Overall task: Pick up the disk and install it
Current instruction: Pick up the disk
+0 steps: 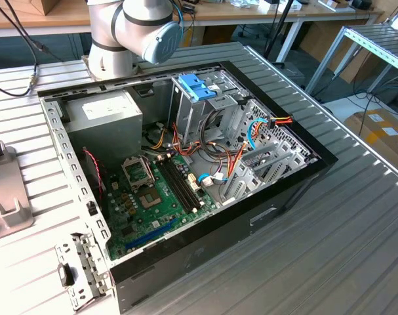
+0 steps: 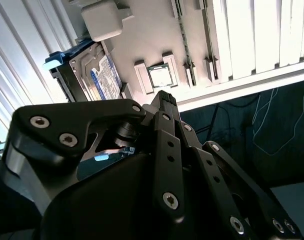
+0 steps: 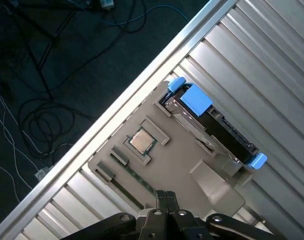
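Grey holder [image 1: 3, 190], at 9 o'clock of the case [image 1: 54, 125] in the exterior view, keeps the disk [image 3: 224, 132] on edge. Gripper [image 3: 165, 194] hovers apart from it, fingers together, empty. Risk: descending unopened would likely knock the disk askew.

Bright glare on table [image 2: 257, 40], second wrist view; bkgd dark
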`<state>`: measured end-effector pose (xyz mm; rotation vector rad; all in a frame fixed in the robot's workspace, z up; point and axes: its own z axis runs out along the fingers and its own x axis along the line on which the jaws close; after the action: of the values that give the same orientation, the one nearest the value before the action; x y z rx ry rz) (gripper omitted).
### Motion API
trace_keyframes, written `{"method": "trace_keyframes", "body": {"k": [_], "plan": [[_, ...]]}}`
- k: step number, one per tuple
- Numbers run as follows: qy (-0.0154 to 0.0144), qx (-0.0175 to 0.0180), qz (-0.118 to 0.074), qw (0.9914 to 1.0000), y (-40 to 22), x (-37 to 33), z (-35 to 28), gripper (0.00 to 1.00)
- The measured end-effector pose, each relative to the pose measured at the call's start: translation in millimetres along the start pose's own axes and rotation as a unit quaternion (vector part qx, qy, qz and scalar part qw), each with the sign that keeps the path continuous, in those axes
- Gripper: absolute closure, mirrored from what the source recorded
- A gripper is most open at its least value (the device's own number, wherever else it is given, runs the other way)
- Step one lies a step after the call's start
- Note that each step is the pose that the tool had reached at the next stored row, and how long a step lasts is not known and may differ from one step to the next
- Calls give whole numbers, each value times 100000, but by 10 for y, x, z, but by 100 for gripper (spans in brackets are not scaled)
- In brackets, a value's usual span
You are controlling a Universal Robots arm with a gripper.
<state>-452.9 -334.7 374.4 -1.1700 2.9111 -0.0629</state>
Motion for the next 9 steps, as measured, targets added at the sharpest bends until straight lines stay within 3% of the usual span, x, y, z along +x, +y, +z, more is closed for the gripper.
{"method": "trace_keyframes", "body": {"k": [3,9], "plan": [[-80,25,-2079,99978,0,0,0,89],[-169,52,-4418,99902,0,0,0,89]]}}
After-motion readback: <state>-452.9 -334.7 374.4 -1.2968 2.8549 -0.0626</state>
